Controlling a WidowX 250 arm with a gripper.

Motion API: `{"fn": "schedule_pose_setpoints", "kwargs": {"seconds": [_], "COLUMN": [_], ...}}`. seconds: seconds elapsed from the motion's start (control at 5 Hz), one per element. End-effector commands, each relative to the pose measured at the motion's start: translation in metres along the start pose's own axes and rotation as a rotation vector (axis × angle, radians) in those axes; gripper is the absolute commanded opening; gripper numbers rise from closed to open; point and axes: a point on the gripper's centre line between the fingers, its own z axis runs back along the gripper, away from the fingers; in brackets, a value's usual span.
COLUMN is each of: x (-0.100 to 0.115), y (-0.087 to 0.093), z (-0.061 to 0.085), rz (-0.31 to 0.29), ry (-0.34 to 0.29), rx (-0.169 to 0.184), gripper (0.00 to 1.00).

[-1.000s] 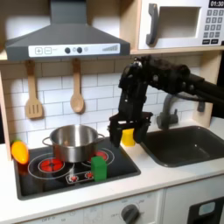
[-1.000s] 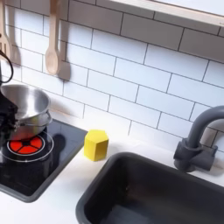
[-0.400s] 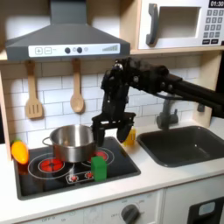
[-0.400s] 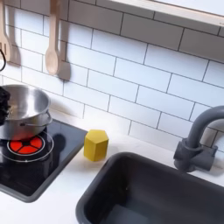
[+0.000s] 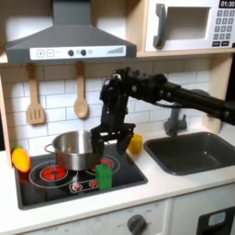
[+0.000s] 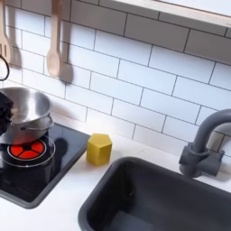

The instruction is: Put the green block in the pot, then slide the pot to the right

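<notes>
From my station, the gripper (image 5: 107, 144) hung with its fingers apart directly above the green block (image 5: 104, 174), which stood upright on the black stovetop (image 5: 128, 171) near its front edge, just in front of the pot (image 5: 76, 148). The shiny steel pot sat over the rear burners; in the second exterior view its left side was cut off (image 6: 24, 106). A yellow block (image 6: 98, 149) stood between stovetop and sink (image 6: 171, 194).
</notes>
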Motion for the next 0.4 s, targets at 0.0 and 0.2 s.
{"fn": "schedule_pose_setpoints", "kwargs": {"seconds": [0.0, 0.2], "x": [0.0086, 0.0071], "y": [0.0053, 0.0062], "z": [-0.0115, -0.0191], "rz": [-0.005, -0.011], "ry": [0.012, 0.028], "rx": [0.014, 0.006], "gripper": [1.0, 1.0]}}
